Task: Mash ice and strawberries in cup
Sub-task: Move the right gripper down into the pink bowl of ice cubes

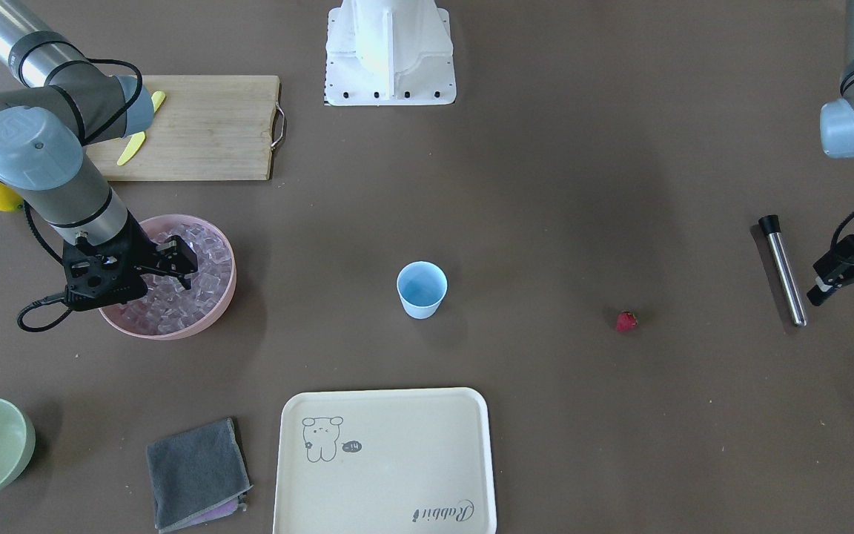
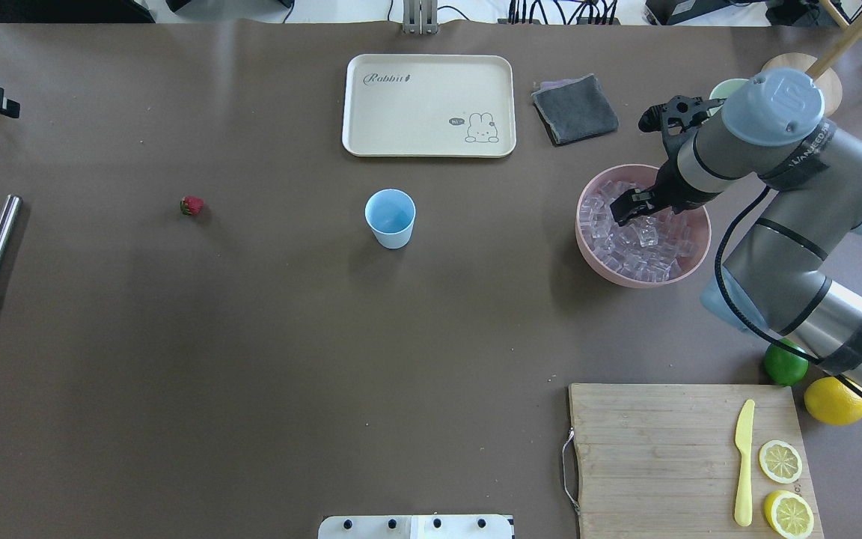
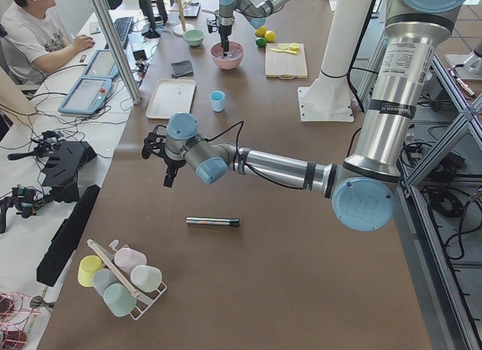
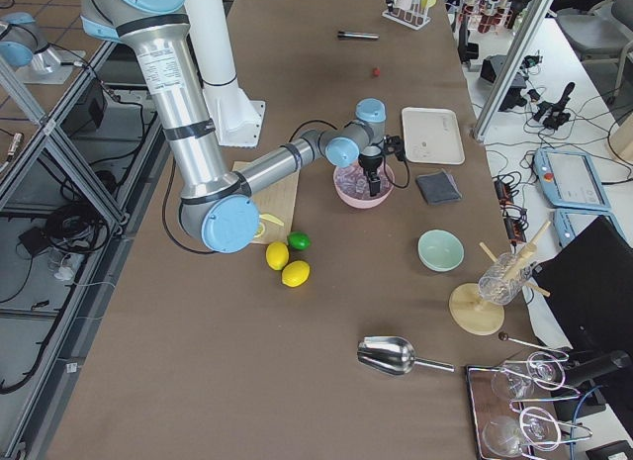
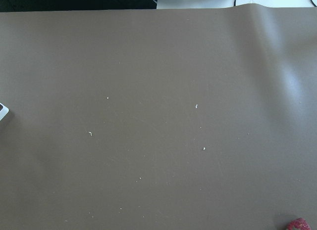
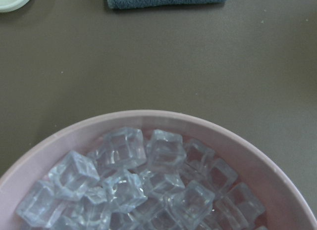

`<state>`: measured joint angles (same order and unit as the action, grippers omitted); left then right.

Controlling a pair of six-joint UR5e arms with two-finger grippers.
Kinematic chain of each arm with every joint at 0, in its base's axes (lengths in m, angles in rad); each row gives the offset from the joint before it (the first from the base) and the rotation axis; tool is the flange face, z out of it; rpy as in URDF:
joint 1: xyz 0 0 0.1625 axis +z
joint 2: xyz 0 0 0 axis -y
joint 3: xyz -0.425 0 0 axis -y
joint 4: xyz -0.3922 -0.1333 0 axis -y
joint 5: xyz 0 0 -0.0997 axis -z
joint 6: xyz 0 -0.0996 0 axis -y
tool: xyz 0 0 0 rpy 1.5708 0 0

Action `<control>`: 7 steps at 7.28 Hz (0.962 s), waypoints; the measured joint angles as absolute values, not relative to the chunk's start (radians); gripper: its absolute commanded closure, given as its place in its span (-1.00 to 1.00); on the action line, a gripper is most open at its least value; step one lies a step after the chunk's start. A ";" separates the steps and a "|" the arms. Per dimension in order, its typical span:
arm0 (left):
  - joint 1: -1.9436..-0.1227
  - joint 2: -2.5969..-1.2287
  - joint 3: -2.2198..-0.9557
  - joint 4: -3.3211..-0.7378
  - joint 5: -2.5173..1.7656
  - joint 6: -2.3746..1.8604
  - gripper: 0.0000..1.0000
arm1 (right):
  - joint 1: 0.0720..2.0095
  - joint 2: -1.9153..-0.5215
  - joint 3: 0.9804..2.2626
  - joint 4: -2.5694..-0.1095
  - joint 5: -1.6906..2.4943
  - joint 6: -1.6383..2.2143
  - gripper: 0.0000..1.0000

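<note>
Right gripper [image 1: 187,270] jaws apart, empty, low over ice [image 2: 648,247] in pink bowl [image 1: 197,328]. Advice: centre on one top cube, close gently, lift straight. Cup [image 1: 421,289] mid-table, looks empty. Strawberry [image 1: 626,320] lies apart on table.

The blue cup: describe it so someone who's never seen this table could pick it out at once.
In the overhead view, find the cream rabbit tray at the far edge of the table. Just nearer than it, about mid-way, stands the light-blue cup, upright and alone. Unlike the pink bowl of ice to its right, it is small, tapered, handleless and shows nothing inside.
</note>
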<state>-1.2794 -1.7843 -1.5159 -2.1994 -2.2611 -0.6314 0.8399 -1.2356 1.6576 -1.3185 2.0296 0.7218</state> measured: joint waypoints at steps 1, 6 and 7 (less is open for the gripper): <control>-1.279 -1.787 -1.515 -2.199 -2.261 -0.632 -0.94 | 0.840 -1.246 1.659 -1.311 2.031 0.723 -0.92; -1.279 -1.789 -1.515 -2.199 -2.261 -0.633 -0.94 | 0.822 -1.291 1.712 -1.311 2.040 0.777 -0.86; -1.279 -1.789 -1.513 -2.200 -2.261 -0.632 -0.94 | 0.812 -1.290 1.707 -1.308 2.036 0.781 -0.78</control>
